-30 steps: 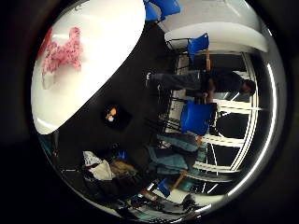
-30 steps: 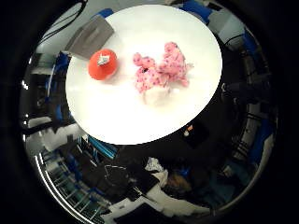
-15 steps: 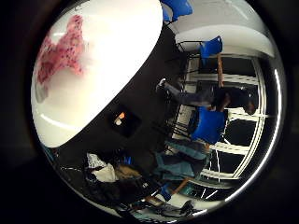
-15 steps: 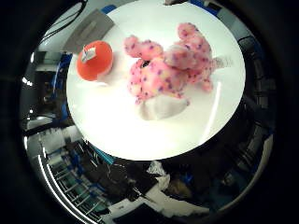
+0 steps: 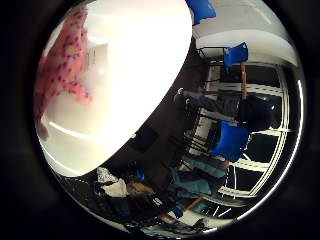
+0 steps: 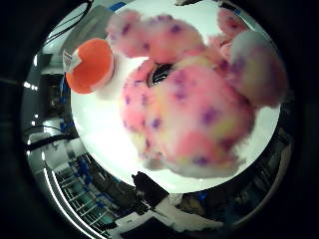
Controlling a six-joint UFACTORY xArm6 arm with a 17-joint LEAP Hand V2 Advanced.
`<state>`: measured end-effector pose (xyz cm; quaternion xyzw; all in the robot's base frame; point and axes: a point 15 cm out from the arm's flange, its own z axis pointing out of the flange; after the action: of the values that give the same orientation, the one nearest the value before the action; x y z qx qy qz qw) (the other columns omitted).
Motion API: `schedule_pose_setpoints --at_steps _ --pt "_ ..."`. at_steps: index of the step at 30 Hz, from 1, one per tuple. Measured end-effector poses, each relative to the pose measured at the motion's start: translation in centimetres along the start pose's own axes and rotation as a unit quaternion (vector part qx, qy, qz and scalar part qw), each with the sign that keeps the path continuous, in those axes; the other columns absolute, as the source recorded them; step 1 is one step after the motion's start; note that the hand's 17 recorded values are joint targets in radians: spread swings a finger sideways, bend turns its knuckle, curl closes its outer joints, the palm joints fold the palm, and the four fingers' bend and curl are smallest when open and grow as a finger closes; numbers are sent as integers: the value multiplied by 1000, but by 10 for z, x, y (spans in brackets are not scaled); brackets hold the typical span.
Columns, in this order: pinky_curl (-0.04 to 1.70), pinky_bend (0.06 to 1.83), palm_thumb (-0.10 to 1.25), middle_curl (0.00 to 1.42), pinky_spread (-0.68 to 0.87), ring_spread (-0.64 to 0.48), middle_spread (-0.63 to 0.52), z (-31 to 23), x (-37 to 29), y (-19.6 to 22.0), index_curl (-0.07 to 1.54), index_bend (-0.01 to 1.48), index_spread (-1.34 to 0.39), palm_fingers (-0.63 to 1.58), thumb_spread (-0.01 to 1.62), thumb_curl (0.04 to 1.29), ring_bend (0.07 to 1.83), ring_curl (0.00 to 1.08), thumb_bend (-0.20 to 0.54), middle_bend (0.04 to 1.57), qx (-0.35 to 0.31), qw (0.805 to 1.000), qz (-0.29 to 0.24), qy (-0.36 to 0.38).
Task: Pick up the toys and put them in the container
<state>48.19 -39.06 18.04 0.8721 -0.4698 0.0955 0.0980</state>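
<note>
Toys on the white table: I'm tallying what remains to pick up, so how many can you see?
2. A pink spotted plush toy lies on the white round table, close under the palm; an orange toy sits beside it near the table's edge. The plush may hide others.

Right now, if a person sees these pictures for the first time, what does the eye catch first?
First comes the pink plush toy with purple spots, which lies on the round white table and fills much of the thumb side view, so it is close to the palm. Next to it on the table sits a smaller orange toy. Beyond the table's edge, the little finger side view shows bright blue chairs in the dark room.
</note>
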Motion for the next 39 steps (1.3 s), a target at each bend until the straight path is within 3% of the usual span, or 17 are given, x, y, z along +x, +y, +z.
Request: schedule_pose_setpoints --at_steps 6,8,9,11,13,14,15,17,19,21,25,27,32,39 --pt "309 632 330 332 465 170 -44 5 -3 2 231 160 -403 191 904 298 449 270 -32 240 -11 1000 -3 -4" --pt "300 644 330 336 458 105 -83 6 -4 3 231 149 -407 278 904 299 518 277 -32 262 -11 1000 -2 -5" --pt "291 641 330 346 413 20 -117 5 -3 5 220 128 -413 408 904 299 633 296 -32 306 -12 1000 0 -6" --pt "274 625 330 384 258 -129 -178 0 1 11 213 135 -421 577 904 300 794 333 -32 432 -12 1000 3 -2" --pt "281 734 338 425 5 -242 -229 -2 1 14 190 118 -430 774 909 299 927 371 -28 546 -13 1000 3 -2" --pt "301 836 345 460 -209 -283 -253 -3 1 15 179 127 -423 929 909 301 987 397 -30 625 -14 1000 3 -3" --pt "324 923 347 481 -357 -289 -265 -2 -1 16 177 141 -410 1071 911 300 1016 415 -30 663 -16 1000 3 -7" --pt "357 978 358 530 -488 -280 -262 -1 -7 22 218 218 -402 1226 922 301 1056 448 -26 761 -24 999 4 -22" --pt "396 1032 383 583 -479 -261 -231 0 -14 31 306 386 -388 1365 939 303 1092 472 -23 896 -35 999 8 -40" --pt "447 1119 442 619 -420 -253 -207 0 -20 37 400 585 -357 1359 971 309 1147 502 -11 984 -43 998 10 -55" --pt "577 1315 736 711 -292 -237 -177 -6 -30 51 598 934 -290 1200 1053 387 1307 594 57 1196 -52 995 17 -81" --pt "619 1360 826 739 -262 -234 -172 -12 -34 59 650 1029 -269 1151 1043 424 1338 624 67 1244 -58 994 24 -92" --pt "728 1407 951 781 -203 -236 -155 -44 -23 73 736 1143 -229 1077 1026 509 1373 697 31 1338 -68 992 40 -100" --pt "849 1366 1017 787 -182 -237 -144 -96 -22 82 774 1151 -217 1055 1028 593 1371 760 -13 1373 -80 989 50 -110"
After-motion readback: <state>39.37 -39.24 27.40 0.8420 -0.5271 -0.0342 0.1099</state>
